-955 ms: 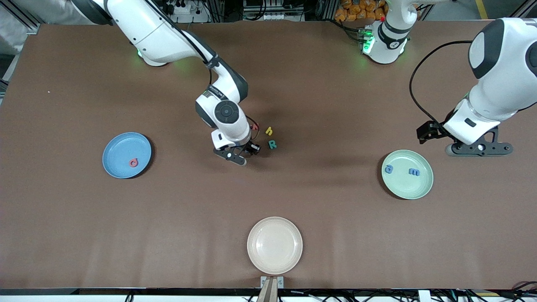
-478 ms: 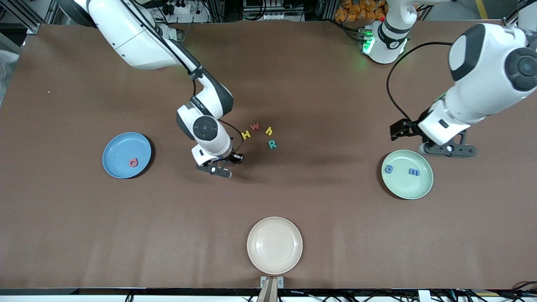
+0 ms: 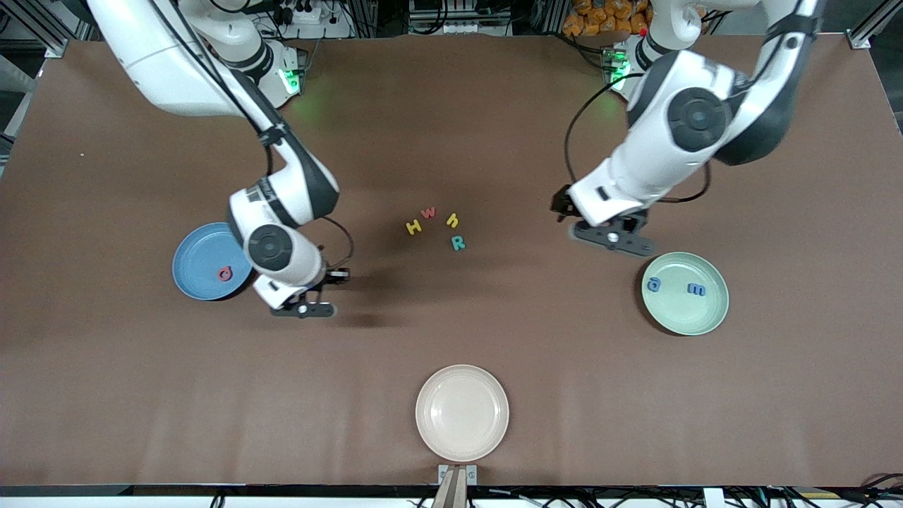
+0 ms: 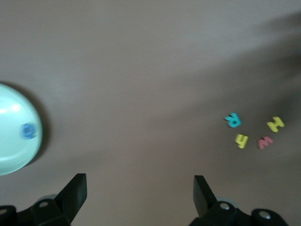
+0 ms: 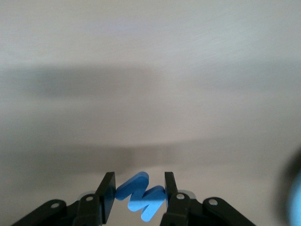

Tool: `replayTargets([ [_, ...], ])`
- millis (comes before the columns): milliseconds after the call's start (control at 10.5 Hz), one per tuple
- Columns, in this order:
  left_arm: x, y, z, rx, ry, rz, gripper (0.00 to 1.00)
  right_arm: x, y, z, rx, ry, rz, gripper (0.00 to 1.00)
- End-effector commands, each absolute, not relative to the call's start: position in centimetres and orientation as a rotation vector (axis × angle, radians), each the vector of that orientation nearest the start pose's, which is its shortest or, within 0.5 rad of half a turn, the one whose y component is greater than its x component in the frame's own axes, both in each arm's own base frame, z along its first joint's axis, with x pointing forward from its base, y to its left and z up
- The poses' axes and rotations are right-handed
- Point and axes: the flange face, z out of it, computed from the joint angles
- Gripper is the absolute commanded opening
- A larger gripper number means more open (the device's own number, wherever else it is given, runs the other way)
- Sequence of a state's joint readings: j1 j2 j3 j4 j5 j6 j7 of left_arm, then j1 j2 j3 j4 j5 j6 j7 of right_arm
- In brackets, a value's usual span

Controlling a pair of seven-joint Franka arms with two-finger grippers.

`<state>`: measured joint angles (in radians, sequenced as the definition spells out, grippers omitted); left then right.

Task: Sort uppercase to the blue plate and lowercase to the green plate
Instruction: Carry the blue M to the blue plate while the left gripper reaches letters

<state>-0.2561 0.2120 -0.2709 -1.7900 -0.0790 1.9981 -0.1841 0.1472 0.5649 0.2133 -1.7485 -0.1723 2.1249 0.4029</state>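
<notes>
Right gripper (image 3: 305, 308): clamped on the blue W (image 5: 141, 194), centre-left of the front frame, beside the blue plate (image 3: 201, 247).
Step advice: carry the W over the plate's bare part, clear of the red Q (image 3: 224, 273), lower, then let go.
Left gripper (image 3: 612, 240): fingers spread, empty, centre-right, over bare table near the green plate (image 3: 698, 314).
Surface: brown table (image 3: 451, 127); loose yellow H (image 3: 413, 226), red w (image 3: 428, 212), yellow h (image 3: 453, 220), teal R (image 3: 458, 243) mid-frame.
Room: cream plate (image 3: 462, 413) bottom centre.
</notes>
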Motion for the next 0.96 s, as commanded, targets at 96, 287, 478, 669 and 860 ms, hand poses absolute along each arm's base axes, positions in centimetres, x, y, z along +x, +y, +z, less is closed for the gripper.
replayTargets([
  [96,50.9,-38.5,39.1,-3.217,0.697,0.037,1.00,62.4,10.5,26.6,-3.192,-0.343,0.342,0.43],
  [287,47.9,-43.2,35.9,-3.167,0.727,0.037,1.00,62.1,5.7,25.4,-3.184,-0.455,0.406,0.44],
  [478,45.2,-46.8,32.9,-3.137,0.748,0.035,1.00,61.3,1.6,24.1,-3.158,-0.566,0.477,0.45],
  [669,43.4,-49.4,29.9,-3.144,0.820,0.035,1.00,59.7,-2.3,22.5,-3.116,-0.661,0.551,0.45],
  [860,41.7,-51.4,27.1,-3.145,0.850,0.013,1.00,58.2,-5.2,21.1,-3.085,-0.729,0.577,0.46],
])
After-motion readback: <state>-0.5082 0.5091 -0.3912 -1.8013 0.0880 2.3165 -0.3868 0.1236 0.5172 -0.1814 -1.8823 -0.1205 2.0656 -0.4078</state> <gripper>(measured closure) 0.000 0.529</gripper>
